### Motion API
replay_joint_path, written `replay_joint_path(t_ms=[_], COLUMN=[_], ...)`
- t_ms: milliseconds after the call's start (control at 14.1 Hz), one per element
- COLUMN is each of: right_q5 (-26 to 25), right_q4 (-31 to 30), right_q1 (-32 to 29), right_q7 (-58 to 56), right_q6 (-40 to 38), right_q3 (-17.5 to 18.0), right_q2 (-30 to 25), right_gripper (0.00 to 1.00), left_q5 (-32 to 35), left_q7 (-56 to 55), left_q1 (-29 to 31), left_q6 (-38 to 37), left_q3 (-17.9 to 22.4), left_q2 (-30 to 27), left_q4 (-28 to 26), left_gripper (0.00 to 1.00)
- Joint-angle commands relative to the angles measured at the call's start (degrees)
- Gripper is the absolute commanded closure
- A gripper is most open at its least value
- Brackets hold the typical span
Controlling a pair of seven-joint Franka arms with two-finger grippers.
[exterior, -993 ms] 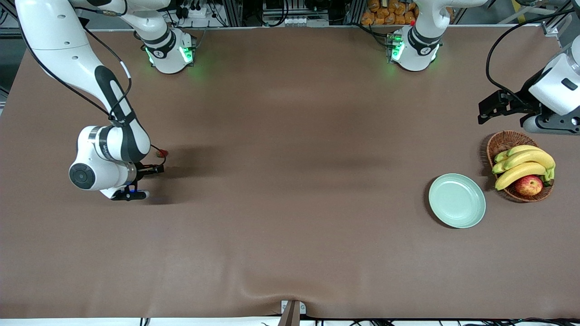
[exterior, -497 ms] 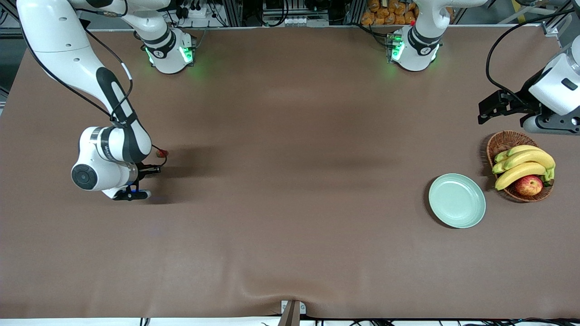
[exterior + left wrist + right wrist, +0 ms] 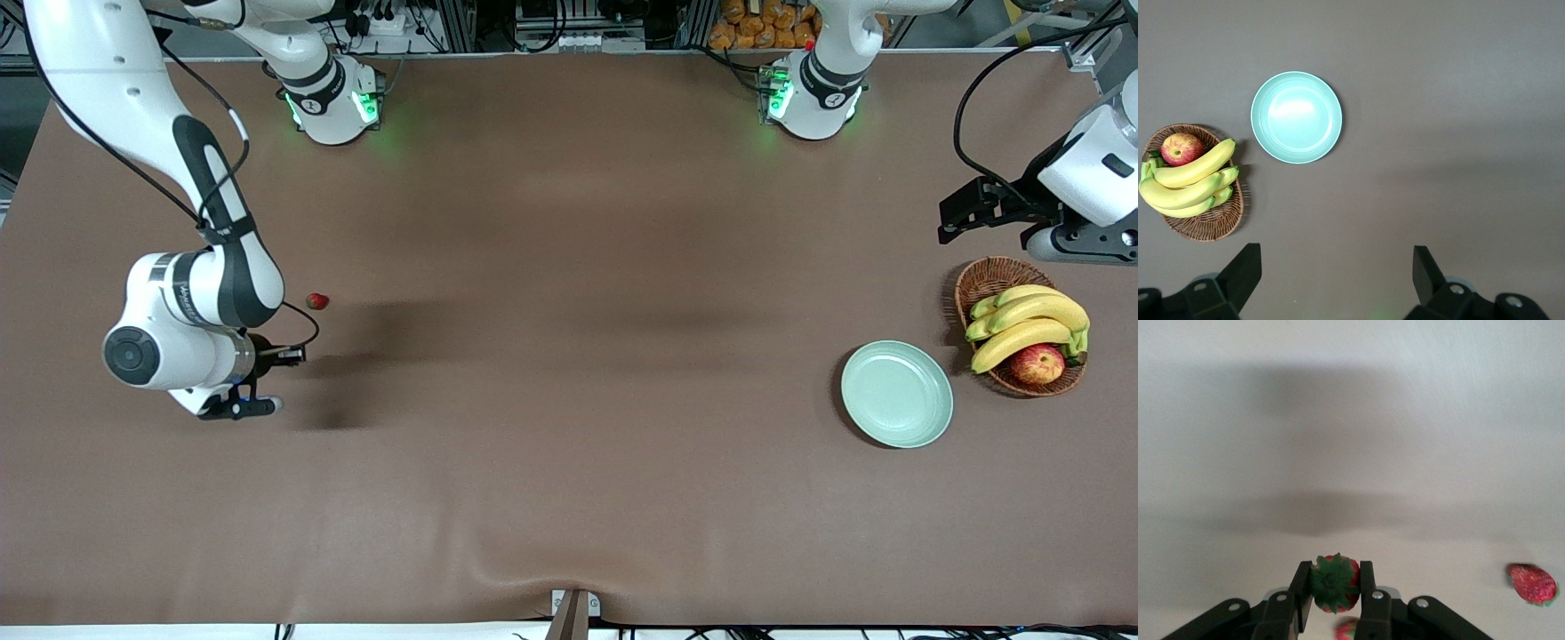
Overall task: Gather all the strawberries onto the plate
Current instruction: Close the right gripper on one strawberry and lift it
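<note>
My right gripper [image 3: 1334, 587] is shut on a strawberry [image 3: 1333, 582], held above the table at the right arm's end; its green cap faces the camera. In the front view this gripper [image 3: 286, 355] sits under the wrist and the held berry is hidden. A second strawberry [image 3: 316, 301] lies on the table beside it and shows in the right wrist view [image 3: 1533, 583]. A third strawberry [image 3: 1347, 631] peeks out below the fingers. The mint-green plate [image 3: 896, 394] is empty at the left arm's end and shows in the left wrist view [image 3: 1296, 117]. My left gripper [image 3: 1336, 280] is open and waits above the table by the basket [image 3: 960, 216].
A wicker basket [image 3: 985, 279] with bananas [image 3: 1027, 322] and an apple [image 3: 1037, 364] stands beside the plate, toward the left arm's end. Bare brown tablecloth lies between the strawberries and the plate. A bracket [image 3: 573, 609] sits at the table's near edge.
My right gripper has lifted and shifted toward the front camera with the strawberry in it. The strawberry lying on the table now stands apart from the arm. The left arm has not moved.
</note>
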Motion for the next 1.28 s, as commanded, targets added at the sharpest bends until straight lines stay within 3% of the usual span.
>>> replay_joint_path(t_ms=[0,426,780,1064,1206], right_q5=[5.00,9.94,25.22,27.08,28.39], right_q4=[3.66,3.84,3.84,3.92,4.54], right_q1=[5.54,21.00,29.01,32.62,33.77], right_q7=[8.54,24.40,23.70,23.79,23.88], right_q6=[-1.60,-0.72,8.06,10.35,12.28], right_q3=[0.09,0.09,0.09,0.09,0.09], right_q2=[-0.50,2.30,8.01,10.74,11.89], right_gripper=[0.98,0.98,0.94,0.91,0.89], left_q5=[-0.68,-0.59,-0.68,-0.68,-0.94], left_q7=[0.20,0.20,-0.06,-0.24,-0.50], left_q1=[0.30,0.30,0.30,0.30,0.13], left_q6=[-0.60,-0.60,-0.51,0.19,4.04], left_q3=[-0.02,-0.02,-0.02,-0.02,-0.02], left_q2=[0.26,0.26,0.79,1.05,2.10], left_q4=[0.75,0.75,0.75,0.75,0.75], left_gripper=[0.00,0.00,0.00,0.00,0.00])
